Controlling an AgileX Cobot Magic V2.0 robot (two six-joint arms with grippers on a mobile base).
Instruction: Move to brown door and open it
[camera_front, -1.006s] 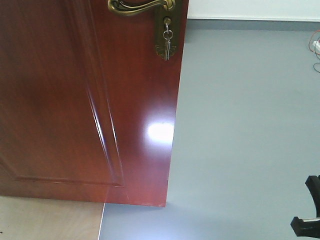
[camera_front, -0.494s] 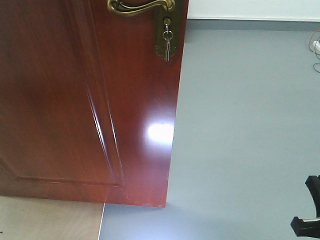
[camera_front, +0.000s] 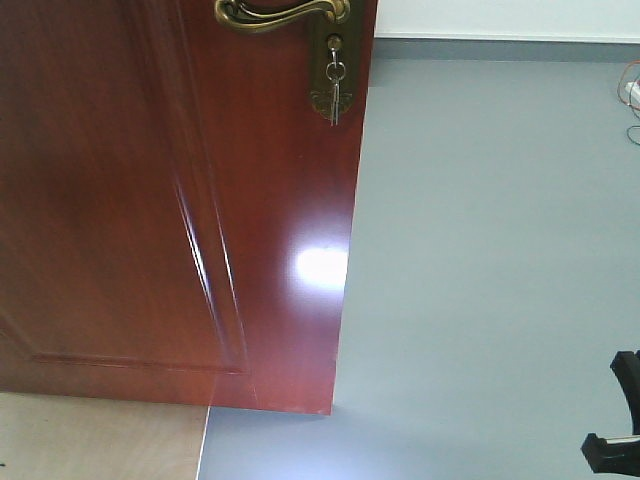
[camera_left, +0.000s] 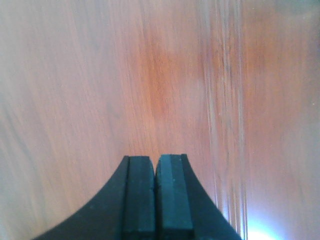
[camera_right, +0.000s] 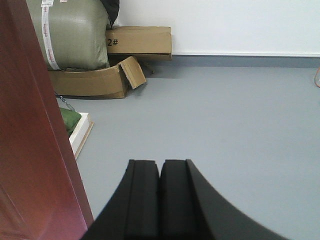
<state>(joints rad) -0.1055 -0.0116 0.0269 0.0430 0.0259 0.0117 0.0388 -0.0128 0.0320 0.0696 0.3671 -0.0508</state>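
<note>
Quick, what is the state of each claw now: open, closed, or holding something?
Left claw: closed, holding nothing, facing the brown door.
Right claw: closed, holding nothing, over the grey floor.

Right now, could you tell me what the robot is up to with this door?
The robot is close up against the brown door, which stands ajar with grey floor showing past its free edge. The left gripper is shut and points at the door's glossy wooden face; whether it touches cannot be told. The right gripper, also shut and empty, looks past the door's edge into the room, toward cardboard boxes. Neither gripper is on the brass handle, where keys hang.
</note>
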